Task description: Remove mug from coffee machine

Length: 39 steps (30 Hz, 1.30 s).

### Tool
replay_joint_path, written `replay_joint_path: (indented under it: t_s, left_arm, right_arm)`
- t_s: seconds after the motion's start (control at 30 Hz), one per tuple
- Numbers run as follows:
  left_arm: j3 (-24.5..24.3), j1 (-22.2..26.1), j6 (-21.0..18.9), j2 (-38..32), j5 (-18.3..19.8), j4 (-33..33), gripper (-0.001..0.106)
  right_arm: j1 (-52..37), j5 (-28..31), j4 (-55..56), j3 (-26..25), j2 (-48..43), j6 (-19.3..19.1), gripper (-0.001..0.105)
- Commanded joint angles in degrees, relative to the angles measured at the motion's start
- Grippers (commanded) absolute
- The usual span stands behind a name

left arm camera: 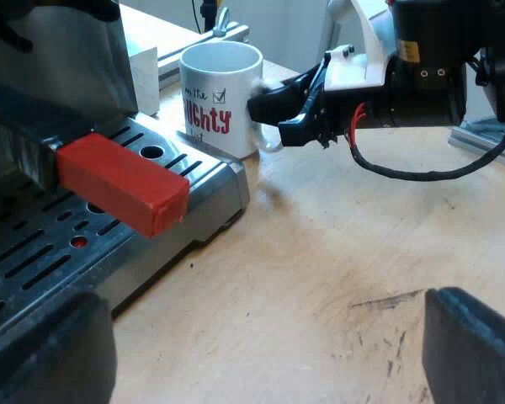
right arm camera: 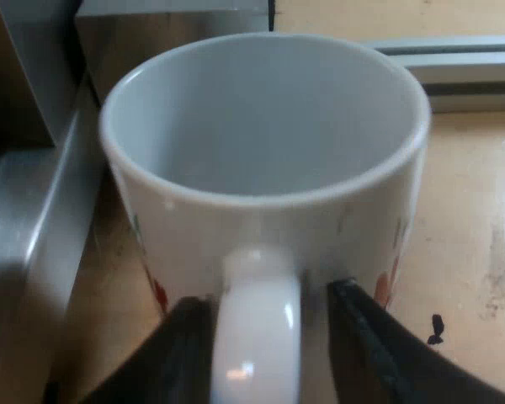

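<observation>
My right end effector (right arm camera: pixel 268 301), fingers (right arm camera: pixel 366 341) apart, straddles the handle (right arm camera: pixel 257 337) of the one empty white ceramic mug (right arm camera: pixel 236 223).

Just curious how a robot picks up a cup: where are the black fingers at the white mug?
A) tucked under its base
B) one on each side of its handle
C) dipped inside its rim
B: in the right wrist view, the right gripper straddles the handle of the mug, with one finger on each side.
</observation>
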Motion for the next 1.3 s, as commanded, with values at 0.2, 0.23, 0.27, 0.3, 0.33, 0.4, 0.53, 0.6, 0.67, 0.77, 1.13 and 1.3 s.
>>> replay_joint_path:
  t_s: [0.2, 0.23, 0.27, 0.3, 0.33, 0.4, 0.53, 0.6, 0.67, 0.77, 1.13, 1.3]
  left_arm:
    - [-0.1, -0.21, -0.57, 0.01, 0.43, -0.7, 0.076]
    - [-0.1, -0.21, -0.57, 0.01, 0.43, -0.7, 0.076]
    - [-0.1, -0.21, -0.57, 0.01, 0.43, -0.7, 0.076]
    - [-0.1, -0.21, -0.57, 0.01, 0.43, -0.7, 0.076]
    - [-0.1, -0.21, -0.57, 0.01, 0.43, -0.7, 0.076]
    - [-0.1, -0.21, -0.57, 0.01, 0.43, -0.7, 0.076]
    - [-0.1, -0.21, -0.57, 0.01, 0.43, -1.08, 0.076]
    - [-0.1, -0.21, -0.57, 0.01, 0.43, -1.08, 0.076]
    - [-0.1, -0.21, -0.57, 0.01, 0.43, -1.08, 0.076]
    - [-0.1, -0.21, -0.57, 0.01, 0.43, -1.39, 0.076]
    - [-3.08, -0.21, -0.57, 0.01, -3.66, 1.16, 0.076]
    - [-6.66, -0.21, -0.57, 0.01, -11.79, 7.17, 0.076]
  right_arm:
    - [-0.2, -0.13, 4.62, -0.34, -3.91, 1.06, 0.062]
    - [-0.2, -0.13, 5.04, -0.34, -4.15, 1.16, 0.062]
    - [-0.2, -0.13, 6.91, -0.34, -5.17, 1.23, 0.062]
    - [-0.2, -0.13, 11.39, -0.34, -8.16, 1.22, 0.062]
    - [-0.2, -0.13, 12.32, -0.34, -8.84, 1.22, 0.062]
    - [-0.2, -0.25, 17.2, -0.34, -12.43, 1.22, 0.062]
    - [-0.2, -0.73, 20.24, -0.34, -14.86, 1.22, 0.062]
    - [-0.2, -5.77, 32.73, -0.34, -25.74, 1.22, 0.062]
    - [-0.2, -6.78, 38.58, -0.34, -31.24, 1.22, 0.062]
    - [-0.2, -7.92, 46.5, -0.5, -38.54, 1.22, 0.062]
    - [-0.2, -9.35, 76.93, -7.86, -55.28, 2.27, 0.062]
    - [-0.2, -11.86, 91.96, -15.52, -56.65, 2.27, 0.062]
